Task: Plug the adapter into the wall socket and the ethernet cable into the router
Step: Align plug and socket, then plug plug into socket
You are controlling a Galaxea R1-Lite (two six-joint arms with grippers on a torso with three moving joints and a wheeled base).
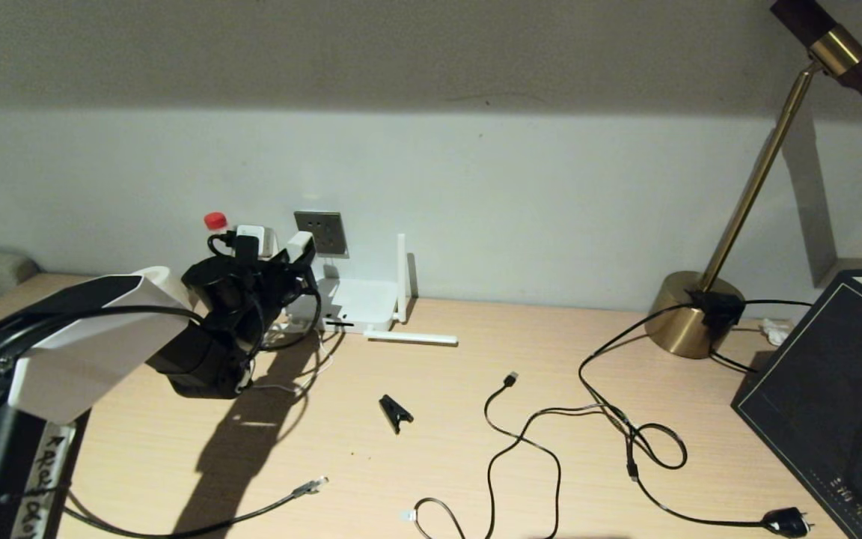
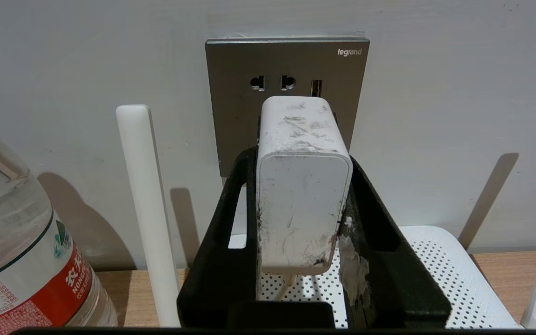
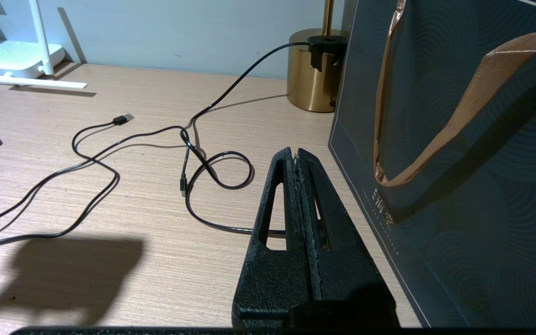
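My left gripper (image 2: 303, 160) is shut on the scuffed white adapter (image 2: 303, 186), one black finger on each side. The adapter's front end is at the grey wall socket (image 2: 286, 65), just below its two-pin holes; the pins are hidden. From the head view the adapter (image 1: 301, 247) is right beside the wall socket (image 1: 320, 232). The white router (image 1: 356, 303) lies under the socket, two antennas upright, one flat on the table. The ethernet cable (image 1: 311, 486) lies loose at the front left, clear tip free. My right gripper (image 3: 294, 153) is shut and empty, low over the table.
A water bottle (image 2: 16, 260) stands to the left of the socket. A black clip (image 1: 395, 412), a thin USB-tipped cable (image 1: 510, 378) and a black plug (image 1: 786, 522) lie on the table. A brass lamp base (image 1: 689, 314) and a dark paper bag (image 3: 458, 139) stand on the right.
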